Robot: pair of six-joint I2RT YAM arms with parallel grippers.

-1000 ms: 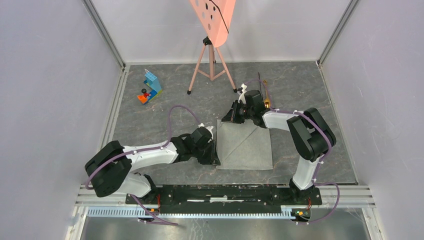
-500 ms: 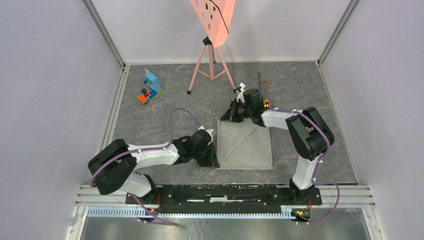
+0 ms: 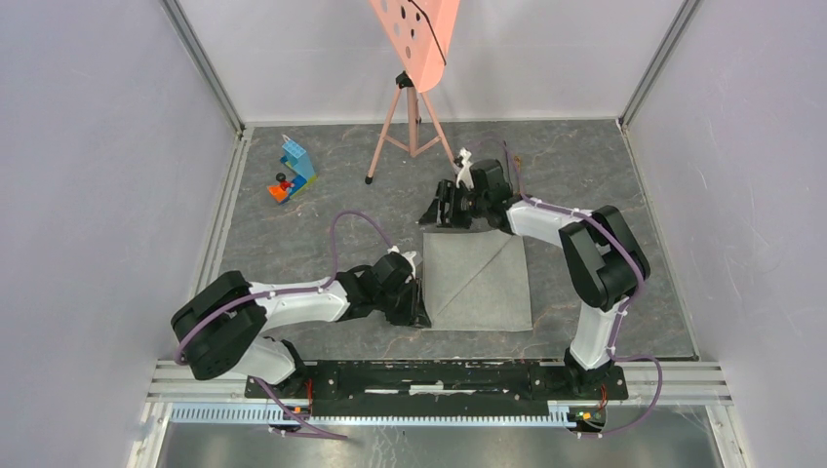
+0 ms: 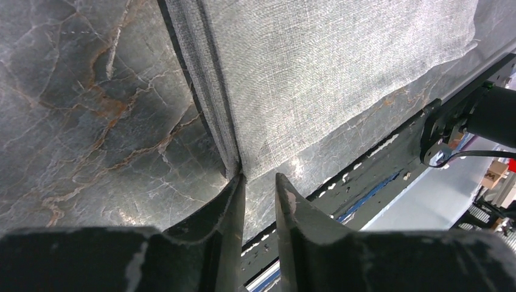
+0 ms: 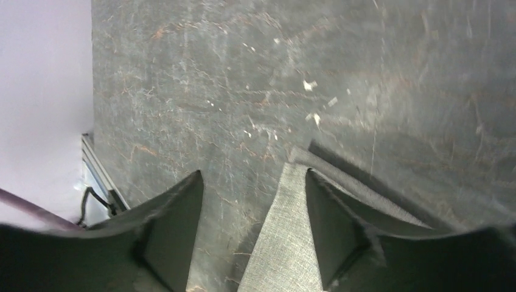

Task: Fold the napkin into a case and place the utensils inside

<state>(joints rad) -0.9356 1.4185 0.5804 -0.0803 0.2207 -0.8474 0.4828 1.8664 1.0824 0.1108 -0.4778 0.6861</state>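
Observation:
The light-grey napkin (image 3: 478, 283) lies flat on the dark table, folded to a square with a diagonal crease. My left gripper (image 3: 421, 314) sits low at its near left corner. In the left wrist view the jaws of that gripper (image 4: 260, 177) stand slightly open, the layered napkin (image 4: 316, 79) corner touches the left fingertip, and only table shows in the gap. My right gripper (image 3: 436, 210) hovers at the far left corner, wide open. In the right wrist view the napkin (image 5: 286, 243) corner lies loose between the spread fingers of that gripper (image 5: 252, 173). The utensils are partly hidden behind the right arm.
A pink perforated board (image 3: 414, 39) on a tripod (image 3: 412, 122) stands at the back centre, just behind the right gripper. Blue and red toy blocks (image 3: 293, 171) lie at the back left. Grey walls enclose the table, and the arms' base rail (image 3: 429, 375) runs along the front.
The right gripper has opened wide, let go of the napkin's far left corner and drawn back toward the tripod. The left gripper's jaws have parted a little at the near corner.

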